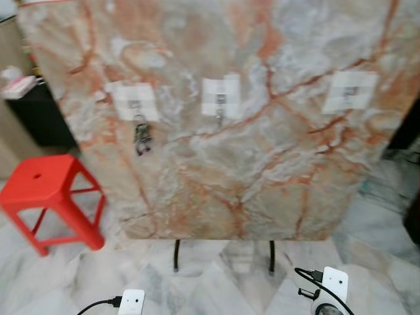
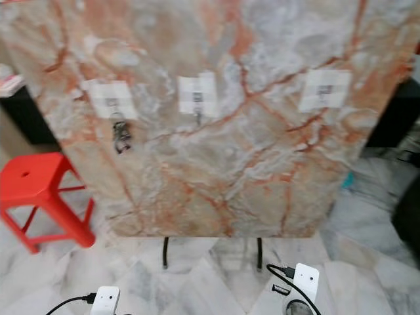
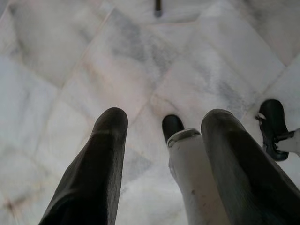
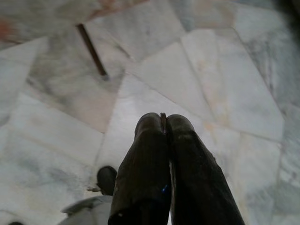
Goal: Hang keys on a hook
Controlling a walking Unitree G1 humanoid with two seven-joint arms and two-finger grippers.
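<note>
A marbled board (image 1: 223, 118) stands upright before me with three white adhesive hooks on it. A bunch of keys (image 1: 142, 136) hangs from the left hook (image 1: 135, 102). The middle hook (image 1: 219, 98) carries a small key and the right hook (image 1: 350, 91) carries nothing. In the left wrist view my left gripper (image 3: 164, 123) points down at the marble floor, open, with nothing between its fingers. In the right wrist view my right gripper (image 4: 162, 121) also points at the floor, its two fingers pressed together and shut. Both arms hang low in front of the board.
A red plastic stool (image 1: 49, 197) stands on the floor left of the board. The board rests on two thin black legs (image 1: 176, 256). A dark cabinet (image 1: 36, 111) is at the far left. My own feet (image 3: 172, 126) show on the white marble floor.
</note>
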